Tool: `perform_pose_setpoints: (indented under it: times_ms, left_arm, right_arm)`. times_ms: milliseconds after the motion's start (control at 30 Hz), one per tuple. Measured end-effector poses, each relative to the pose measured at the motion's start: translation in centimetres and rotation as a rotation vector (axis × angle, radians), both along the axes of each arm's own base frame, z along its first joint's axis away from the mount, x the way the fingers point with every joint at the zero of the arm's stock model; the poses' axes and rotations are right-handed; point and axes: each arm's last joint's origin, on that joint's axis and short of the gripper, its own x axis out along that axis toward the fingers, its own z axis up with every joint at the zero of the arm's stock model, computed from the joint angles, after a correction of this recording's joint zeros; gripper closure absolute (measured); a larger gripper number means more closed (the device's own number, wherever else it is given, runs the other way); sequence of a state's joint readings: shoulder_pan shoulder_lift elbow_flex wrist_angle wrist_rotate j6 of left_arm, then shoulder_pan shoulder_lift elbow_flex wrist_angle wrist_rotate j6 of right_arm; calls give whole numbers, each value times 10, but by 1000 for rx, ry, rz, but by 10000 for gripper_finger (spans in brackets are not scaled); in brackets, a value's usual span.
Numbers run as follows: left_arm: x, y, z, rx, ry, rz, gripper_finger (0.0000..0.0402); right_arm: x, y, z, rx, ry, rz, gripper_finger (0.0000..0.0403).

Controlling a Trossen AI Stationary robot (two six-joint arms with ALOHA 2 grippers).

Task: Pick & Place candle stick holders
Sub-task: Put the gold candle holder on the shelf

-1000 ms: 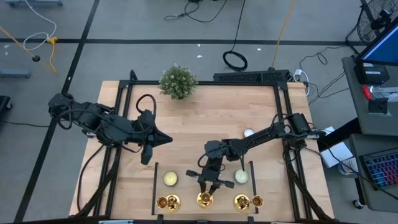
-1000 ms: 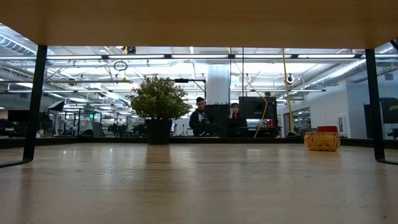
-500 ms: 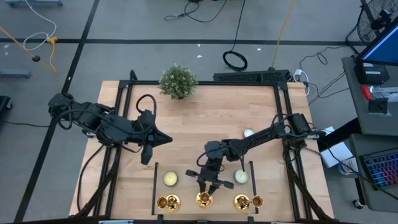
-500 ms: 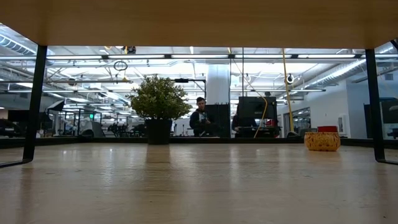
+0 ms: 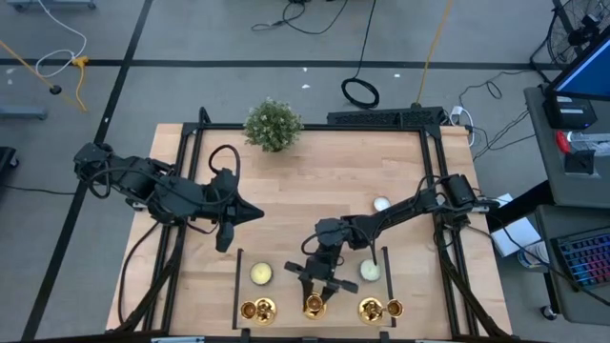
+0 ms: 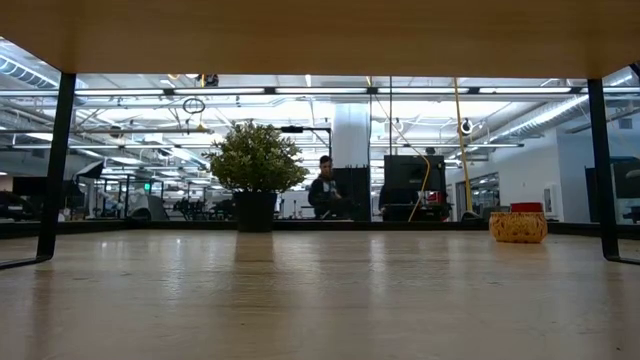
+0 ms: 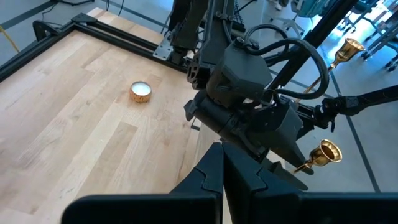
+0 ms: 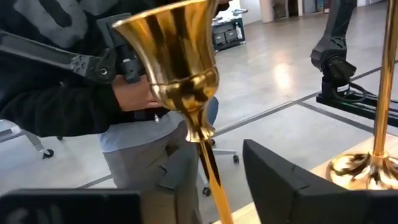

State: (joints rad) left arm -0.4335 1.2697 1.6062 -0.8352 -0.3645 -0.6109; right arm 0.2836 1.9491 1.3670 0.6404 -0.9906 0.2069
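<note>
Three gold candlestick holders stand on their round bases in a row at the table's near edge: left [image 5: 257, 310], middle [image 5: 313, 306], right [image 5: 372, 309]. My right gripper [image 5: 317, 284] is open, right at the middle holder. In the right wrist view its two fingers stand on either side of that holder's slim stem [image 8: 214, 180], below its flared cup [image 8: 174, 56], with a gap on both sides. My left gripper [image 5: 226, 236] is shut and empty over the left middle of the table; its shut fingers also show in its wrist view [image 7: 221, 180].
A potted plant [image 5: 273, 124] stands at the far edge. Small round candles lie on the wood [image 5: 261, 274], [image 5: 370, 271], [image 5: 381, 203]. Thin black bars [image 5: 238, 276] flank the row of holders. A person in dark clothes [image 8: 74, 81] is just beyond the near edge.
My right gripper has edged a little toward the table's near edge, closer over the middle holder. The holders have stayed where they were.
</note>
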Motion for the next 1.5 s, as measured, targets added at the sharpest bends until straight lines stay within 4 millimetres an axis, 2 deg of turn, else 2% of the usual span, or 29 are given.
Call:
perform_pose_setpoints:
  times_ms: [167,300,833,1200,1500]
  left_arm:
    - [0,0,0,-8,2,-11,399]
    - [0,-1,0,-13,5,-20,399]
    - [0,-1,0,0,5,-27,399]
    - [0,-1,0,2,3,-28,399]
    - [0,-1,0,0,3,-31,399]
  right_arm:
    - [0,0,1,10,19,-5,235]
    - [-1,-1,4,14,24,-24,223]
    - [-6,7,8,34,89,26,229]
    - [-12,2,16,-19,86,-32,229]
    - [-9,-7,11,-35,141,-55,229]
